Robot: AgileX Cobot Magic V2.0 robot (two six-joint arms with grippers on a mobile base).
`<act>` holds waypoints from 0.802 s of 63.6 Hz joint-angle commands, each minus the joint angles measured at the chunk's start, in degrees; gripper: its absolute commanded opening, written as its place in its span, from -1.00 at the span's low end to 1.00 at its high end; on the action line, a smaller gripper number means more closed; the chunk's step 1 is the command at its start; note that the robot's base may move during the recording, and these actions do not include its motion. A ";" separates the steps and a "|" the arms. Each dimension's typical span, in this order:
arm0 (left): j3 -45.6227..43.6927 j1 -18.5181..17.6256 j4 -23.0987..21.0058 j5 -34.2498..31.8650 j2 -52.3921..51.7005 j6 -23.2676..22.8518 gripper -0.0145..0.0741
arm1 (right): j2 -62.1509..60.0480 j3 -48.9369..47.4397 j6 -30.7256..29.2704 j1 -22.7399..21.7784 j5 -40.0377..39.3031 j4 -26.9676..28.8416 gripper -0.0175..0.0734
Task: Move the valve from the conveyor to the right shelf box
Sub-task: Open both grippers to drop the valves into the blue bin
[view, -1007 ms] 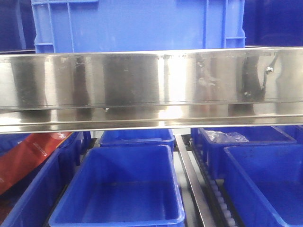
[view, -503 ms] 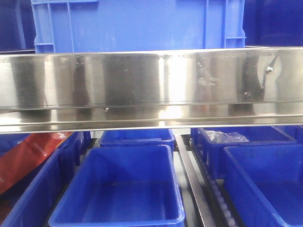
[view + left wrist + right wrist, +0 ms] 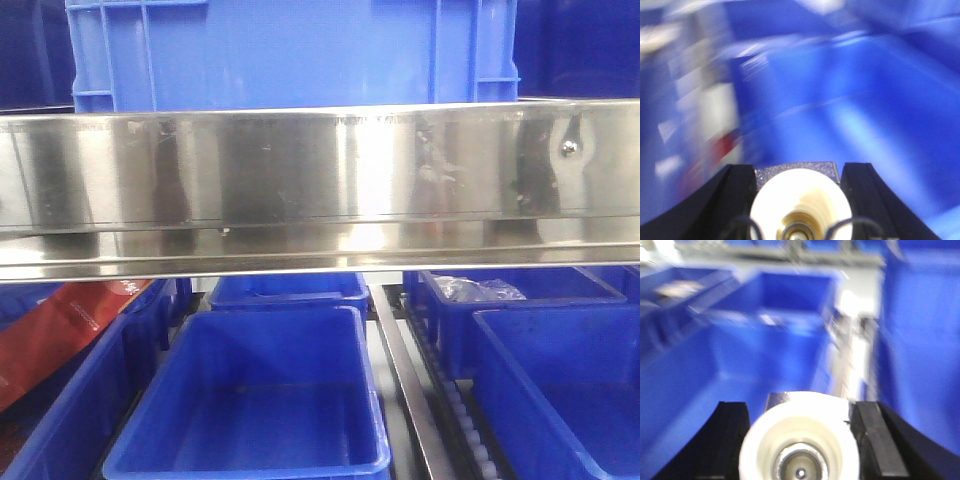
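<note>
Two valves are held at once. The left gripper has its black fingers pressed against either side of a white round plastic valve with a brassy metal centre, so it is clamped on that piece; the left wrist view behind it is badly smeared, showing only broad blue plastic surfaces. The right gripper is closed the same way on a second white round valve with a grey metal centre, with an open blue plastic bin ahead of it and a tall blue wall to one side. From the front, a polished stainless steel shelf rail spans the whole width; a light blue ribbed crate stands on the level above it. Below, a deep blue rectangular bin sits in the middle; a line of white rollers runs beside it. A crumpled clear plastic bag lies in the rear right-hand bin; a red sheet slants at the far left.
</note>
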 commanded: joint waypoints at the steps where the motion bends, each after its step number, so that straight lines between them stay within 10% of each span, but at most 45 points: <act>1: -6.10 -4.69 0.25 -3.24 4.77 0.38 -0.92 | 3.33 -4.75 -0.69 3.13 -3.83 0.83 -0.96; 15: -14.87 -10.76 0.24 -5.85 17.83 0.38 -0.92 | 13.37 -8.55 -0.69 7.84 -4.05 0.83 -0.96; 40: -15.45 -11.39 1.13 -7.29 29.17 0.38 -0.92 | 24.83 -8.55 -0.69 8.19 -3.48 0.83 -0.91; 51: -15.45 -11.39 1.28 -5.89 30.02 0.38 -0.49 | 26.19 -8.55 -0.69 8.19 -2.44 0.83 -0.51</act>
